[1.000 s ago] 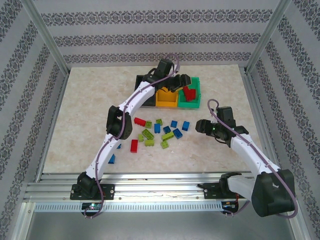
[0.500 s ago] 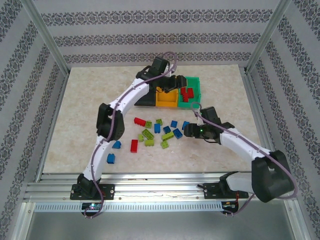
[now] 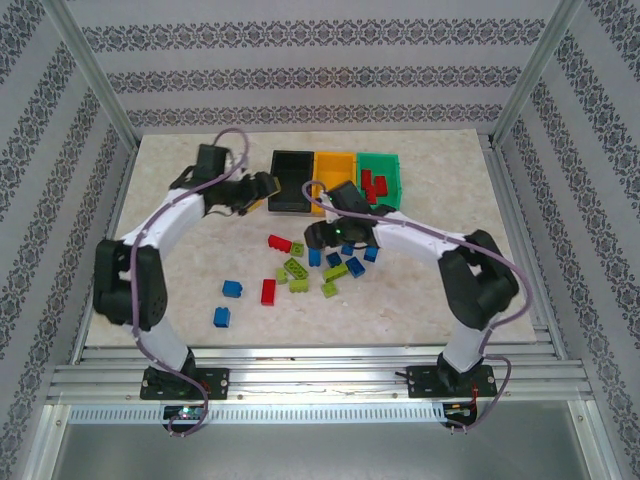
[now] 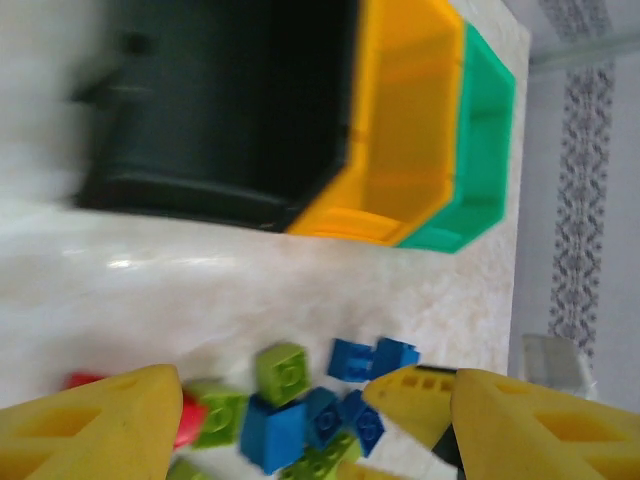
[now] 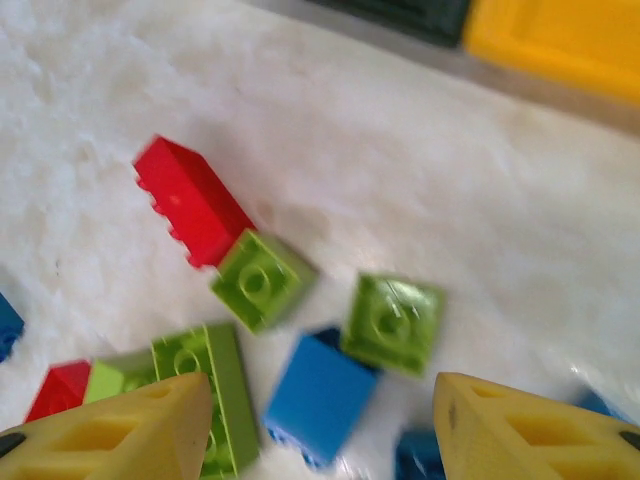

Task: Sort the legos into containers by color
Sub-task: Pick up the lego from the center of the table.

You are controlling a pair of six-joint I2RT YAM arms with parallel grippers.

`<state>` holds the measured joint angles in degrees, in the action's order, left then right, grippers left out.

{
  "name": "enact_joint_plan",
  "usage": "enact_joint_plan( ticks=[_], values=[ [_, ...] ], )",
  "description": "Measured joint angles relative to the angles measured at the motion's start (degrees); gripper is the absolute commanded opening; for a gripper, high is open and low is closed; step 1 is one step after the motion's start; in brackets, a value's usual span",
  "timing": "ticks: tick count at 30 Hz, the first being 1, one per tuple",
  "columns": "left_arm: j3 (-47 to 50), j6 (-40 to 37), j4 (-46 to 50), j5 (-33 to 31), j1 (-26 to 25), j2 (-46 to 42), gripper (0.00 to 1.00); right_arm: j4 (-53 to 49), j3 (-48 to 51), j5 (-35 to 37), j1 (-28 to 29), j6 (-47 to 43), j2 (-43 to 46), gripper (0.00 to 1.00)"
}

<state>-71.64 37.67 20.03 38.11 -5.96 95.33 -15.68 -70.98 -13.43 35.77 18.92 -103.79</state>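
The wrist views are smeared by motion. The black bin [image 4: 230, 110] suffers most, and its dark inside cannot be read. In the top view the right arm's wrist and cable cross the near part of the orange-yellow bin [image 3: 335, 165]. The right tool [image 3: 312, 236] covers some of the legos [image 3: 320, 268], so no sure count is possible. A yellow-and-black piece beside the left wrist camera's right finger is too cut off to name.

A second ago the left tool [image 3: 264, 186] hung over the orange-yellow and green bins. Now it sits at 9 o'clock of the black bin, just beside its wall. The right tool has come in from the 3 o'clock side of the table [image 3: 450, 175] to hang over the pile. The stray blue brick [image 3: 232, 289], half covered by the left arm then, lies in the open.

The left tool's fingers [image 4: 90, 430] stand wide, holding nothing. The right tool's fingers [image 5: 120, 430] also stand wide and hold nothing, with a blue brick [image 5: 320, 395] on the table below the gap.

The legos are small studded bricks in red, blue and lime green. They are scattered mid-table at 6 o'clock of the bins. Red bricks [image 3: 375, 185] lie in the green bin [image 3: 380, 208].
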Motion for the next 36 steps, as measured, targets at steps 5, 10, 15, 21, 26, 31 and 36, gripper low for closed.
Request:
enact_joint_plan(
  ticks=[5,10,15,21,26,31,36],
  values=[
    [11.6,-1.5,0.9,3.5,12.3,-10.6,0.72,-2.9,-13.1,-0.7,1.7,-2.5,-9.5,0.61],
    [15.8,-6.2,5.9,5.9,22.2,-16.1,0.73,-6.6,-23.7,-1.7,3.3,-3.9,-17.6,0.61],
    [17.2,-10.8,10.7,7.8,24.9,-16.9,0.73,-12.3,-32.3,-1.7,5.4,-5.2,-25.3,0.59],
    [18.3,-15.1,13.8,8.0,25.5,-16.9,0.74,-17.0,-33.6,-0.5,8.0,-7.1,-28.3,0.48],
    [20.3,-16.9,14.5,8.0,26.0,-16.7,0.74,-17.9,-33.6,-1.1,8.3,-7.2,-28.3,0.22],
    [20.3,-17.8,14.7,7.9,26.3,-16.5,0.74,-16.7,-33.2,-2.6,7.8,-5.7,-28.0,0.20],
    [20.4,-18.1,14.7,7.9,26.3,-16.5,0.74,-14.8,-28.8,-4.3,5.9,-3.8,-24.1,0.20]
  ],
)
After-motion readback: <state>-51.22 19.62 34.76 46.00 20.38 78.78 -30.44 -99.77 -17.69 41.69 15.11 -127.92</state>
